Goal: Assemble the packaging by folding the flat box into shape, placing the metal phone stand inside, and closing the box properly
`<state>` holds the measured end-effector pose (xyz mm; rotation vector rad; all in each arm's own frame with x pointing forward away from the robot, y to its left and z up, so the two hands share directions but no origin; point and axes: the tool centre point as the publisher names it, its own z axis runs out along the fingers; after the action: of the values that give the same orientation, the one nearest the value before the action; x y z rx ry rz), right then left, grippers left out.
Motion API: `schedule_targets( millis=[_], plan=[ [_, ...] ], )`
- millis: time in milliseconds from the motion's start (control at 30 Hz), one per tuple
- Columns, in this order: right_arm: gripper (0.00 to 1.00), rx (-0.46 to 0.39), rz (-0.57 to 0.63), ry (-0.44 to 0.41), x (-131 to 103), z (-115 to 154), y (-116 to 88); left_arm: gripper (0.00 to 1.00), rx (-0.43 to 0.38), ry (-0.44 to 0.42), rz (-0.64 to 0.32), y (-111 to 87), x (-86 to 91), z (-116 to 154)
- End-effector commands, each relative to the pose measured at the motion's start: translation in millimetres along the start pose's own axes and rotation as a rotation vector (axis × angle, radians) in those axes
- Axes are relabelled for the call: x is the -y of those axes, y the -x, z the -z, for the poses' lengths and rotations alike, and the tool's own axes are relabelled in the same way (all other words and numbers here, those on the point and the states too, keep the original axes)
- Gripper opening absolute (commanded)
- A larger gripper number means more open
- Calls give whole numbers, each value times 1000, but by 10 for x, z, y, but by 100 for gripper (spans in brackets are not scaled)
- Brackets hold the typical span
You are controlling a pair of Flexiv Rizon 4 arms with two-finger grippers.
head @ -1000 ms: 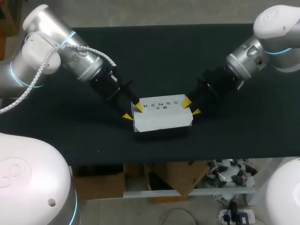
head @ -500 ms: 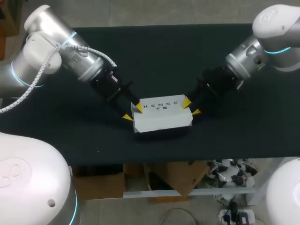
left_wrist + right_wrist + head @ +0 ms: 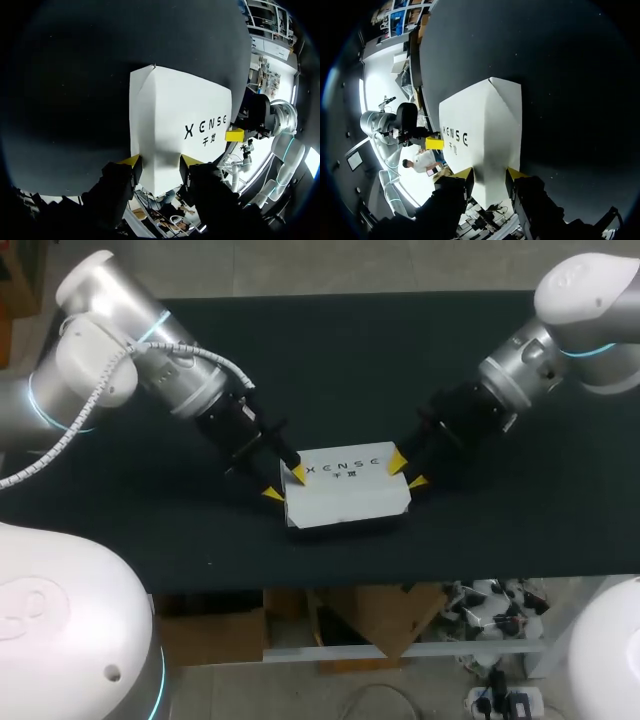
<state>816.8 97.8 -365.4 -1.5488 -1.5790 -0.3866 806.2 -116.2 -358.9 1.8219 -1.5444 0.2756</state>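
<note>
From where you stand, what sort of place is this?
Probably a robotics lab or test bench. Two robot arms reach in over a black table, and the left gripper and right gripper each clamp one end of a white box.

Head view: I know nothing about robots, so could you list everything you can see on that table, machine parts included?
table: one, black, under everything.
box: one, white with dark lettering, folded into shape, mid-table towards the robot's edge.
left gripper: one, yellow-tipped, closed on the box's left end.
right gripper: one, yellow-tipped, closed on the box's right end.
</note>
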Motion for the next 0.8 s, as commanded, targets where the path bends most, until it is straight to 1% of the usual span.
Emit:
schedule_targets(
  millis=[33,267,467,800],
  plan=[
    [43,6,6,-7,-48,-126,-64,48,2,-23,-9,-92,-46,-85],
    [44,33,32,0,-60,-161,-28,48,11,-65,-45,-65,-44,-109],
    [45,65,75,27,-50,-188,-15,48,22,-115,-74,-26,-31,-109],
    [47,80,126,54,-26,-221,24,49,43,-162,-117,-11,-23,-106]
  ],
)
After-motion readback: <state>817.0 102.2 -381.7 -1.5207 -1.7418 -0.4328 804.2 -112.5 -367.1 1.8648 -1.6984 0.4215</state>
